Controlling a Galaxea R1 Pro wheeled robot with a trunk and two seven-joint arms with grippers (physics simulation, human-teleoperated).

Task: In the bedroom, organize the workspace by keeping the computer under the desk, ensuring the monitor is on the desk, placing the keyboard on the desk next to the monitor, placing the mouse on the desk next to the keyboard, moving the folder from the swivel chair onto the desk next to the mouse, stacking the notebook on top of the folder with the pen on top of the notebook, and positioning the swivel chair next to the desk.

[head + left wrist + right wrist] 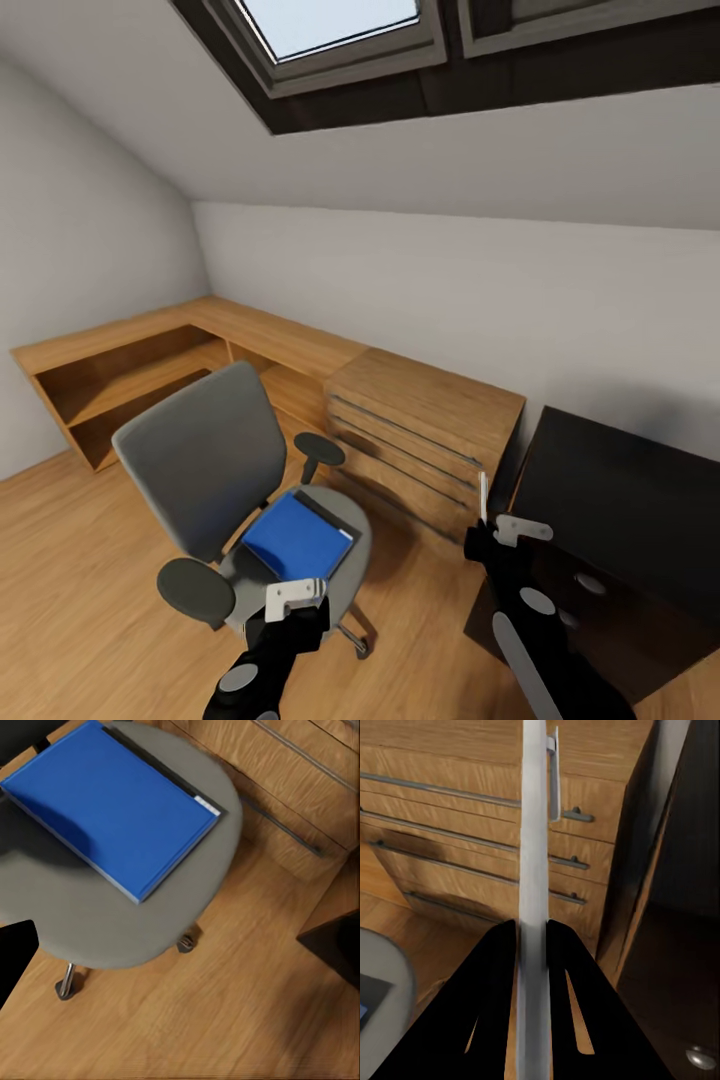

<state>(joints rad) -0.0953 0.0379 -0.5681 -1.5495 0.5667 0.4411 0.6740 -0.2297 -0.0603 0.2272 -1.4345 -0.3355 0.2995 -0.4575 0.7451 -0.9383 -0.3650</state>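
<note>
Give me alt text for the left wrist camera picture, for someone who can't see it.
A blue folder lies flat on the grey seat of a swivel chair, seen from above. Beyond the seat are wood floor and a wooden drawer unit.

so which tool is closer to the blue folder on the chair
Left. The left tool hangs just past the folder's near edge; the right tool is off beside the drawers.

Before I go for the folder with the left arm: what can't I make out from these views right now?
- Left gripper, head view: jaw state unclear; fingers spread wide at the edges of the left wrist view.
- Thin flat item in the right gripper: edge-on, identity unclear.
- Blue folder on the swivel chair: one corner cut off by the wrist frame's edge.
</note>
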